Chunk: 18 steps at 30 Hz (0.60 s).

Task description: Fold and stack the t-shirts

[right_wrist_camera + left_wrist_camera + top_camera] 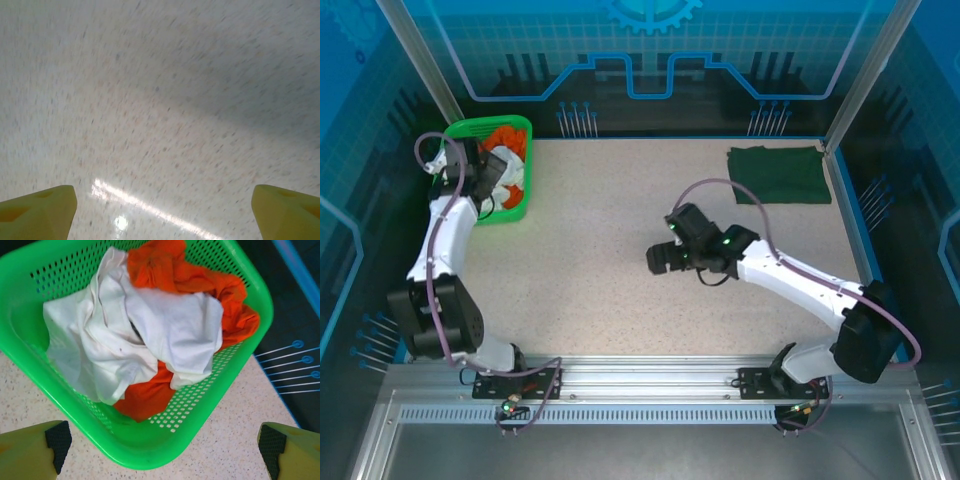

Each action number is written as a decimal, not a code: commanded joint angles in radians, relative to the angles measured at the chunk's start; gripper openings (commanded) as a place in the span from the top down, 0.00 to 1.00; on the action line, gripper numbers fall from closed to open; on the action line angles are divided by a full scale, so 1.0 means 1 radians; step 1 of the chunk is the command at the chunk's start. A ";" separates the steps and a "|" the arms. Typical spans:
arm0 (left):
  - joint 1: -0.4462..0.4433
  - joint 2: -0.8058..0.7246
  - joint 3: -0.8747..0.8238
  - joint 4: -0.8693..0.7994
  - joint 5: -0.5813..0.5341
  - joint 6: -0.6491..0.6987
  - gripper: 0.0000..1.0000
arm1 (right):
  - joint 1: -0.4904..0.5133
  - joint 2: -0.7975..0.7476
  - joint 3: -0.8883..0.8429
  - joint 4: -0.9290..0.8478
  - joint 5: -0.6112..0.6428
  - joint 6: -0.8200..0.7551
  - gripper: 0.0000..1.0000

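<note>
left jaws released, fingers (pixel 59 439) spread wide, hanging over the green mesh basket (pixel 150 452) at the far left corner of the surface (pixel 600 230), nothing between them. white t-shirt (pixel 165 332) crumpled and unfolded inside the basket, lying on top of an orange cloth (pixel 200 282) that shows around and under it. dark green t-shirt (pixel 780 175) folded flat at the far right of the surface, well apart from the basket. right jaws released too, fingers (pixel 40 212) wide apart, over bare speckled surface near the middle, grasping nothing.
</note>
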State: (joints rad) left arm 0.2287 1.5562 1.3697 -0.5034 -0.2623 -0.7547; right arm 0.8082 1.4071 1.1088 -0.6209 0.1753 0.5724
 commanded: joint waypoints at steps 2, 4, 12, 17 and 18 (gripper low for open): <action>0.002 0.190 0.193 -0.230 0.092 -0.028 0.02 | 0.050 0.016 0.043 -0.082 0.026 -0.017 0.08; 0.010 0.286 0.297 -0.281 0.155 -0.034 0.02 | 0.054 0.019 0.054 -0.104 0.021 -0.020 0.08; 0.015 0.596 0.721 -0.548 0.247 -0.012 0.05 | 0.053 0.015 0.041 -0.108 0.024 0.010 0.08; 0.040 0.662 0.766 -0.494 0.331 -0.075 0.05 | 0.054 0.031 0.055 -0.133 0.031 0.018 0.08; 0.043 0.668 0.765 -0.482 0.333 -0.088 0.05 | 0.053 0.034 0.058 -0.140 0.032 0.020 0.08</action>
State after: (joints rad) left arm 0.2478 2.1998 2.1090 -0.9516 0.0044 -0.7959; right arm 0.8524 1.4242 1.1374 -0.7166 0.1913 0.5770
